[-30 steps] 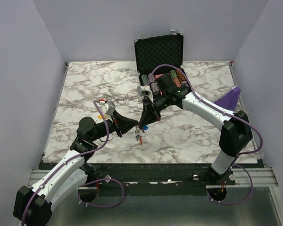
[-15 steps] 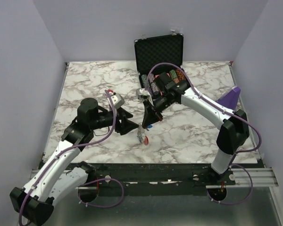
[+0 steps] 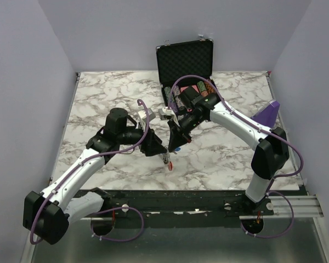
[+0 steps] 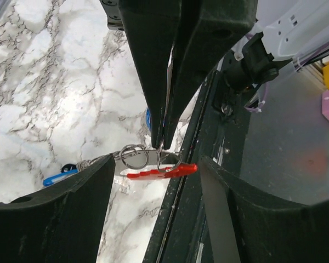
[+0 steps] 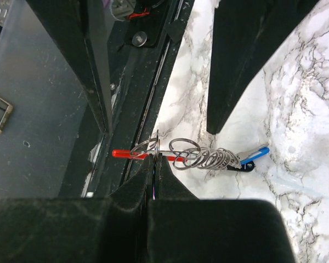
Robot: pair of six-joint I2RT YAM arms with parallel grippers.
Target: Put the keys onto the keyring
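Marble surface [image 3: 98, 104], near its front edge: the right tool [image 5: 153, 162] is clamped on the silver keyring [image 4: 162, 171], and the left tool [image 3: 155, 145] stands spread apart around it. Several keys [image 5: 252, 155] look threaded already; any left aren't visible.

A white tabletop with grey marble veining [image 3: 98, 98] sits between lilac walls [image 3: 153, 27]. At its far edge stands a black hard case [image 3: 185, 60], its lid upright and lined with dark foam. Rows of what look like striped poker chips [image 3: 207, 86] lie in its base, partly hidden. A purple wedge-shaped object [image 3: 267, 114] rests at the right edge, and a black strip [image 3: 197, 196] borders the near edge.
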